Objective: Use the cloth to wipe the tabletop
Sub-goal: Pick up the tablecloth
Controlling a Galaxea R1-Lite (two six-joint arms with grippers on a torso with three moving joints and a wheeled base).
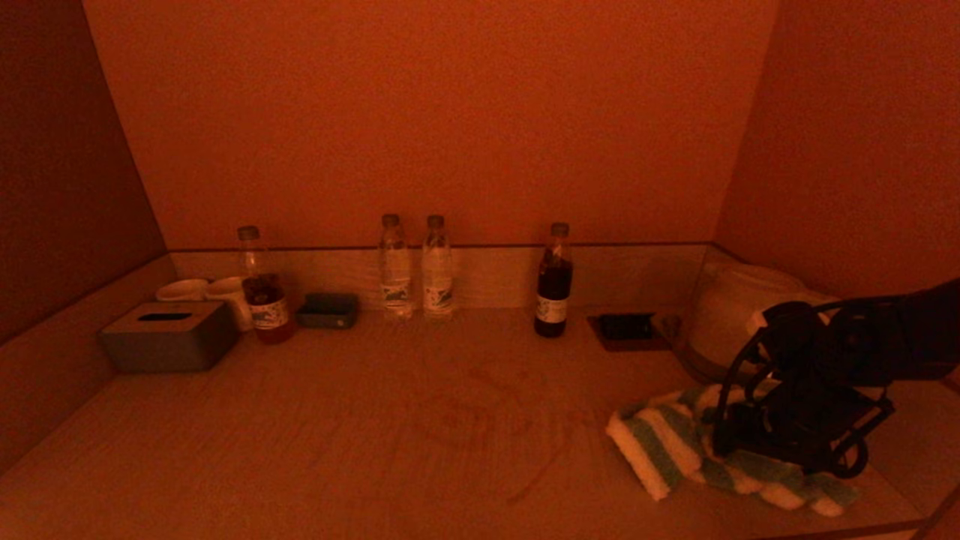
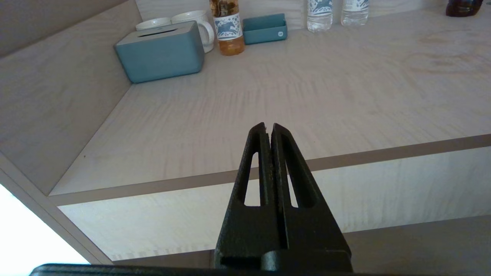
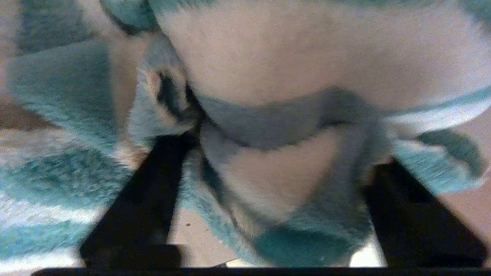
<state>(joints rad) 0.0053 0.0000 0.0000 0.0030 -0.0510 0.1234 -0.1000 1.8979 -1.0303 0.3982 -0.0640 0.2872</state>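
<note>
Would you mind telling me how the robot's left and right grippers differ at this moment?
The left gripper is shut on nothing, while the right gripper is open around the striped cloth. The left hangs off the tabletop's front edge; the right is down on the cloth. Both have black fingers.

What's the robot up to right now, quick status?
Right gripper open, down over the striped cloth, fabric between its fingers. Left gripper shut, parked off the tabletop's front edge. Wiping path unobstructed; bottles stand along the back.

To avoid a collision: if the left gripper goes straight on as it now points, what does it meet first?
Probably bare tabletop. The shut left gripper points over its front edge; the tissue box sits off to one side.
</note>
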